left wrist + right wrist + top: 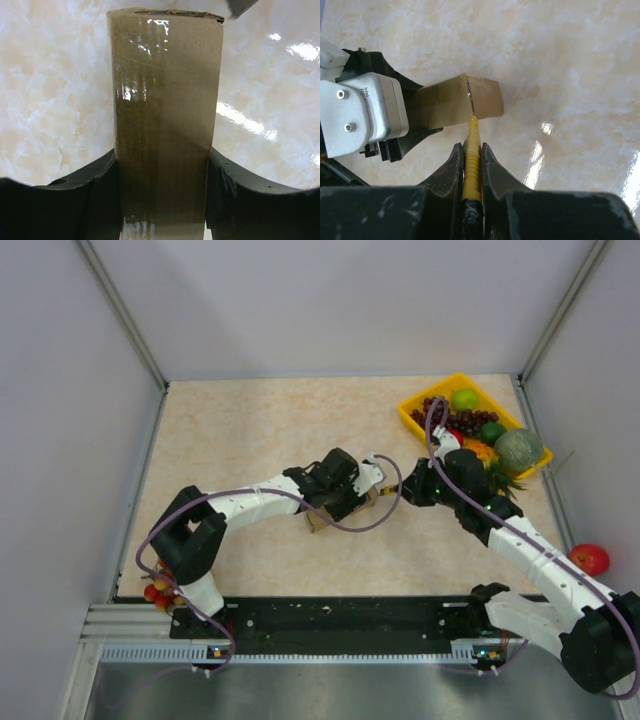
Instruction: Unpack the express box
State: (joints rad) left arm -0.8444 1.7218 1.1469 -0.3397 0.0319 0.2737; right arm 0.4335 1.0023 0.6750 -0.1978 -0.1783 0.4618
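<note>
we found the express box [165, 130] at table [250, 430] centre, clamped by its sides in the left gripper [162, 200]. the right gripper [471, 165], at the box's 3 o'clock, was shut on a yellow blade [472, 150] whose tip touched the box end.

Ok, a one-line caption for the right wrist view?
Right pincer shut on a yellow cutter, its tip at the box's end seam, left pincer clamping the box.

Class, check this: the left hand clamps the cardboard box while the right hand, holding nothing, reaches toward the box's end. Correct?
Not quite. The right hand is shut on a yellow blade tool whose tip meets the cardboard box, as the right wrist view shows. The left hand does clamp the box.
</note>
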